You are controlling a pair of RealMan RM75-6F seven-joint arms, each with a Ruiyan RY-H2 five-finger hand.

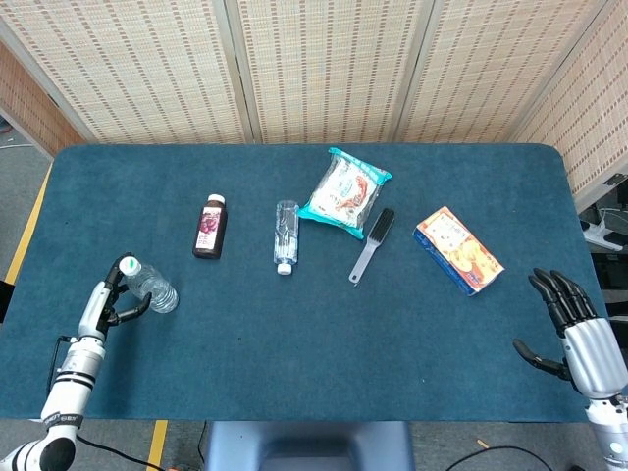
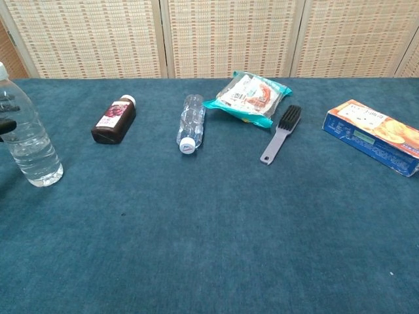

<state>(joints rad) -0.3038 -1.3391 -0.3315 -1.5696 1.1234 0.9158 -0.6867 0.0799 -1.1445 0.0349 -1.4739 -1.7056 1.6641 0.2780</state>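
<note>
The left hand [image 1: 110,294] sits near the tabletop's left edge with its dark fingers curled around the upright clear plastic water bottle with a white cap [image 1: 147,285] — touching it on the side, though whether it truly grips the bottle cannot be told. In the chest view a dark fingertip [image 2: 6,124] crosses the bottle's front. The right hand [image 1: 574,339] hovers at the right edge of the blue carpeted tabletop [image 1: 314,343], fingers spread and holding nothing, near the orange and blue cardboard box [image 1: 458,250]. Toward the far edge lie a dark brown syrup bottle [image 1: 210,228], a second clear bottle lying on its side [image 1: 286,234], a teal snack packet [image 1: 344,191] and a grey brush with black bristles [image 1: 372,243].
</note>
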